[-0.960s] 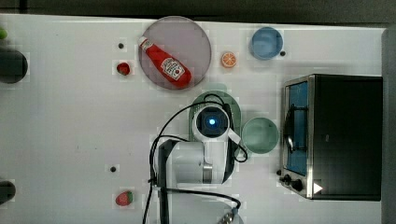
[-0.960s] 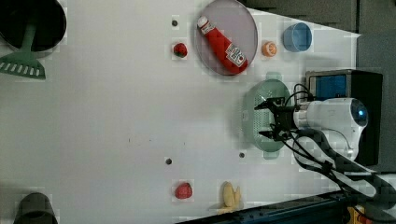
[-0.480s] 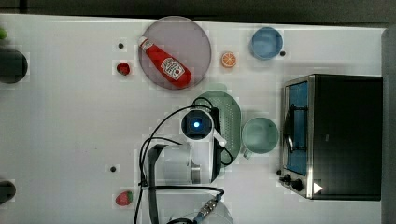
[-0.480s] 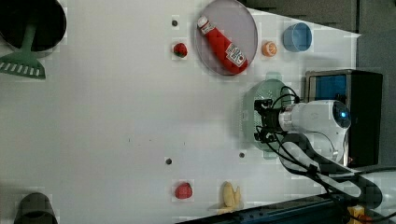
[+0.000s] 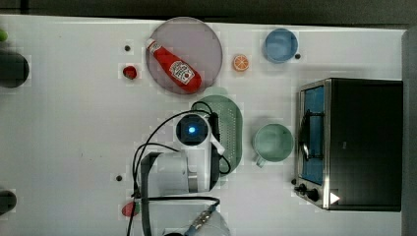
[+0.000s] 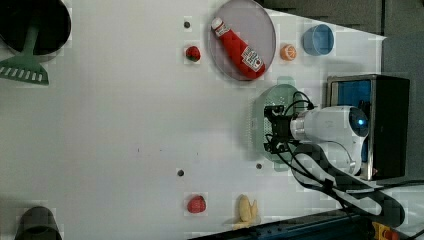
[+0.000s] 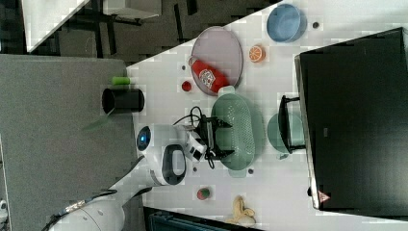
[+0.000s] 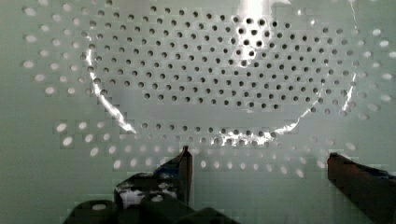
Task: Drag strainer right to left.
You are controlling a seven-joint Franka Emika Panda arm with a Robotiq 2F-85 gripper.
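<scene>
The strainer, pale green and perforated, lies on the white table at the centre of the top view, just below the round plate and left of the mint mug. The gripper hangs over its rim in the right view, fingers spread wide with nothing between them, the holed floor close beneath in the wrist view. On the plate lies a red ketchup bottle; its white label is too small to read. An orange slice and a blue bowl sit upper right, a black oven at the right edge
</scene>
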